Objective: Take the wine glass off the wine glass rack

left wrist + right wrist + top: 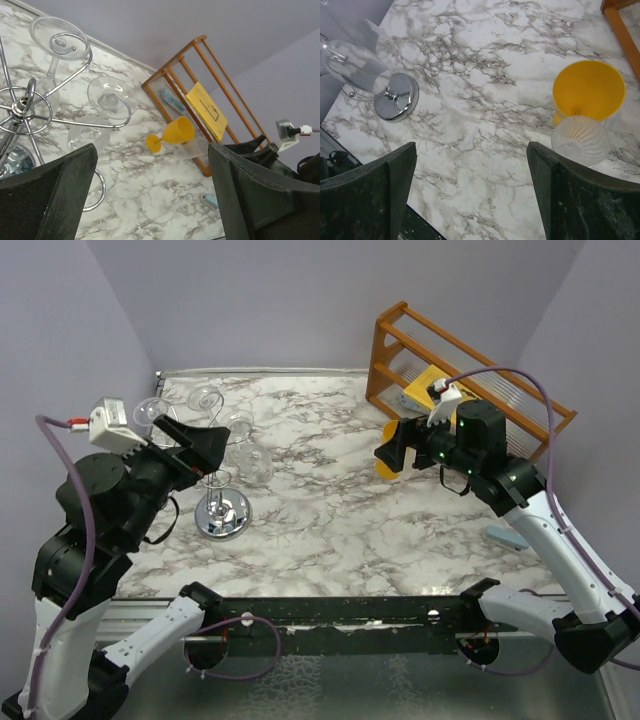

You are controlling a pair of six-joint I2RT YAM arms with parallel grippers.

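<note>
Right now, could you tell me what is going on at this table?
Two robot arms are working on a marble table. The left gripper is open, close beside the wine glass rack, where clear wine glasses hang; it grips nothing. The right gripper, also open and empty, hovers over a yellow goblet and a clear ribbed glass near the wooden rack.

White marble pattern with grey-brown veins across the tabletop point(330, 510). Shiny silver chrome on the wine glass rack point(222, 512); colourless, see-through wine glasses point(111, 98). Bright yellow-orange for the goblet point(588, 90), clear with fine ribbing for the tumbler point(580, 140). Orange-brown wood on the slatted shelf rack point(621, 35), yellow on the card point(206, 107) in it. Pale lilac walls point(300, 300), purple cables point(545, 405).
</note>
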